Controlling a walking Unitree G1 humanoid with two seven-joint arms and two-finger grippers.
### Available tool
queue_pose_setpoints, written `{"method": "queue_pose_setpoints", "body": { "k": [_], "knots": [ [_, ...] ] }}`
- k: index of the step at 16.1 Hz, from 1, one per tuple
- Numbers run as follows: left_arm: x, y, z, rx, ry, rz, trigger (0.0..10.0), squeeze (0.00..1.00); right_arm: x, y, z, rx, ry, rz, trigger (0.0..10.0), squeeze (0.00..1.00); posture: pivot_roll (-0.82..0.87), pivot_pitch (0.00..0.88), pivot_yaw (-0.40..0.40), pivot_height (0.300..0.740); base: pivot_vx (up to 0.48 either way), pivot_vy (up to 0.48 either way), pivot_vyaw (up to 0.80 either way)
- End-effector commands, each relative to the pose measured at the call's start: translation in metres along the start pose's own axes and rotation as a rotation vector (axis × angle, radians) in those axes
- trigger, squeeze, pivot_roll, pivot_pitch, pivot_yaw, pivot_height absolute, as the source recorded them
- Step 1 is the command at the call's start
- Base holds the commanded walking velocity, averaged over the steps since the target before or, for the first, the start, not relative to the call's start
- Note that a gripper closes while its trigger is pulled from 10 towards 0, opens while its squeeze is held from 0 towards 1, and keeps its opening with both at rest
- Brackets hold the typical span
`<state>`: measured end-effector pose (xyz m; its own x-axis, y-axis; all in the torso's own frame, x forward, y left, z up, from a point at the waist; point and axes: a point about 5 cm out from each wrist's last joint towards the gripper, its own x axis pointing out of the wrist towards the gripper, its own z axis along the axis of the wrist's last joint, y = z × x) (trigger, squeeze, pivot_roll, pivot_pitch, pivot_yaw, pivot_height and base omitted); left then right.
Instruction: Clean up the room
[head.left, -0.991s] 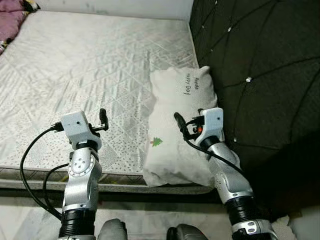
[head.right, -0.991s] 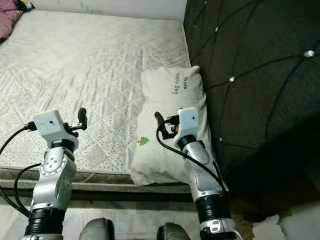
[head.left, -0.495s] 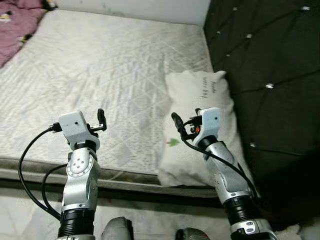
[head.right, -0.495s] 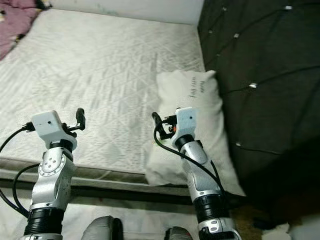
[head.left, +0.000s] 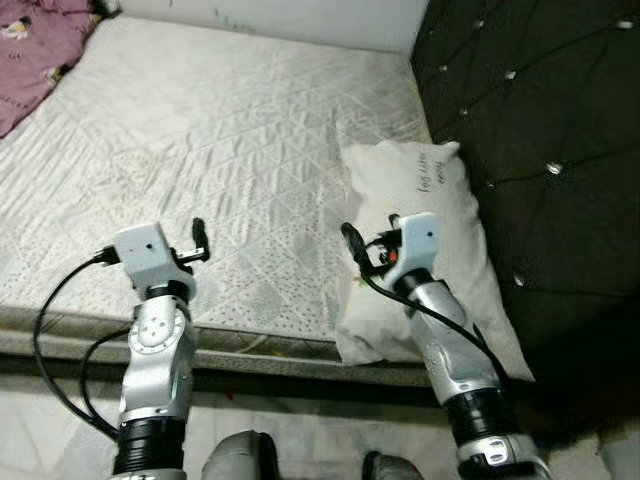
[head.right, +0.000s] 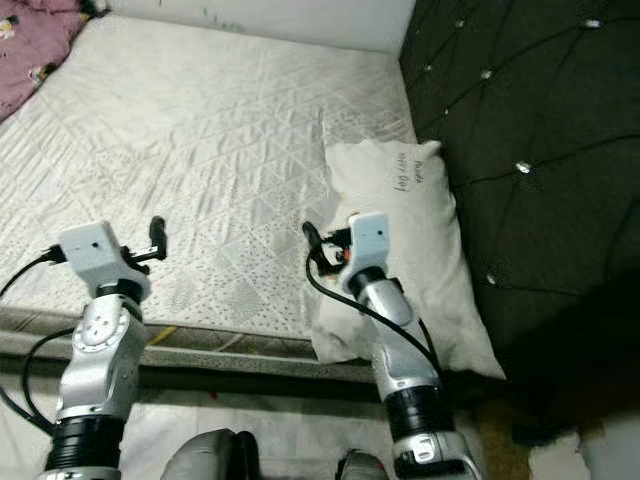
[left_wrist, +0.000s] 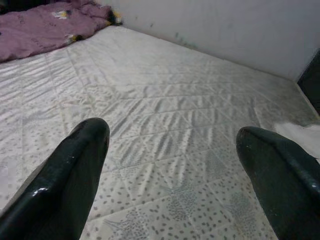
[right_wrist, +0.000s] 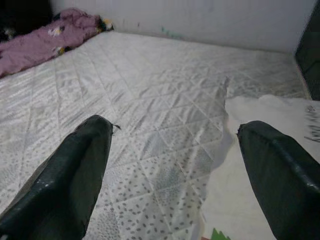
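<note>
With both the left gripper (head.left: 199, 238) and the right gripper (head.left: 352, 246) held wide and empty above the mattress (head.left: 200, 150), the white pillow (head.left: 430, 250) overhanging the bed's near edge beside the headboard (head.left: 540, 130) could be nudged off if brushed.

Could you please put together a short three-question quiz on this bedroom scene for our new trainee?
1. True or false: the right hand is shut on the white pillow.
2. What lies at the mattress's far left corner? A) purple blanket B) towel C) book
3. Fill in: the pillow lies against the dark tufted ______.

Key:
1. False; both hands are open, holding nothing, the left hand over the mattress.
2. A, the purple blanket.
3. headboard.
</note>
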<state>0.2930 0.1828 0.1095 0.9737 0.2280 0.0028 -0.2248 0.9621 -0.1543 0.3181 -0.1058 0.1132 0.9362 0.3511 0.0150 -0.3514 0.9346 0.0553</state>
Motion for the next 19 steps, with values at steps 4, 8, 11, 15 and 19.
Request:
{"method": "queue_pose_setpoints", "body": {
  "k": [4, 8, 11, 15, 19],
  "knots": [
    [-0.0003, -0.0066, -0.0019, -0.007, 0.004, -0.016, 10.0, 0.00, -0.0031, -0.0078, -0.0041, -0.006, 0.021, -0.024, 10.0, 0.00, 0.05, 0.156, -0.045, 0.740, 0.000, 0.368, -0.15],
    [-0.0002, -0.0069, -0.0018, -0.008, 0.002, -0.016, 10.0, 0.00, -0.0028, -0.0081, -0.0043, -0.006, 0.022, -0.024, 10.0, 0.00, 0.05, 0.156, -0.046, 0.740, 0.000, 0.470, 0.00],
    [-0.0008, -0.0071, -0.0022, -0.008, 0.002, -0.016, 10.0, 0.00, -0.0028, -0.0077, -0.0046, -0.007, 0.025, -0.020, 10.0, 0.00, 0.05, 0.156, -0.046, 0.740, 0.000, 0.464, 0.00],
    [-0.0016, -0.0077, -0.0017, 0.016, -0.012, -0.016, 10.0, 0.00, -0.0025, -0.0070, -0.0053, -0.005, 0.025, -0.012, 10.0, 0.00, 0.05, 0.156, -0.047, 0.740, 0.000, 0.000, 0.00],
    [-0.0031, -0.0086, 0.0031, -0.010, -0.041, -0.057, 10.0, 0.00, -0.0026, -0.0051, -0.0048, -0.004, 0.020, 0.003, 10.0, 0.00, 0.06, 0.150, -0.048, 0.740, 0.000, 0.000, 0.00]
  ]
}}
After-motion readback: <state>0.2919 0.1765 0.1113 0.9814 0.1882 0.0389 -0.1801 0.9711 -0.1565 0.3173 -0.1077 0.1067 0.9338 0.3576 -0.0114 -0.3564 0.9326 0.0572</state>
